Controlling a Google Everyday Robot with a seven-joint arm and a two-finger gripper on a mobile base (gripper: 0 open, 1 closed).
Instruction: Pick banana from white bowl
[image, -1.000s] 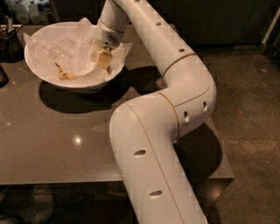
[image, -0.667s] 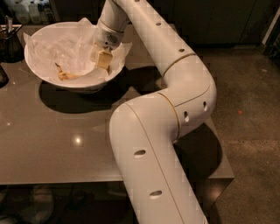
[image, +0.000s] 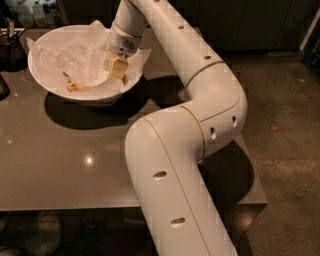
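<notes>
Banana (image: 76, 86) lies low in the left half of the white bowl (image: 100, 96), on crumpled paper (image: 80, 50), well apart from my gripper (image: 118, 68), which hangs inside the bowl's right side. My call: move right, drawing the bowl along, then open. Can't tell how wide the gripper is set. My own arm (image: 200, 85) covers the bowl's far right rim.

No readable text, labels, numbers. Tool (image: 118, 69) inside white bowl (image: 41, 79), right side.
</notes>
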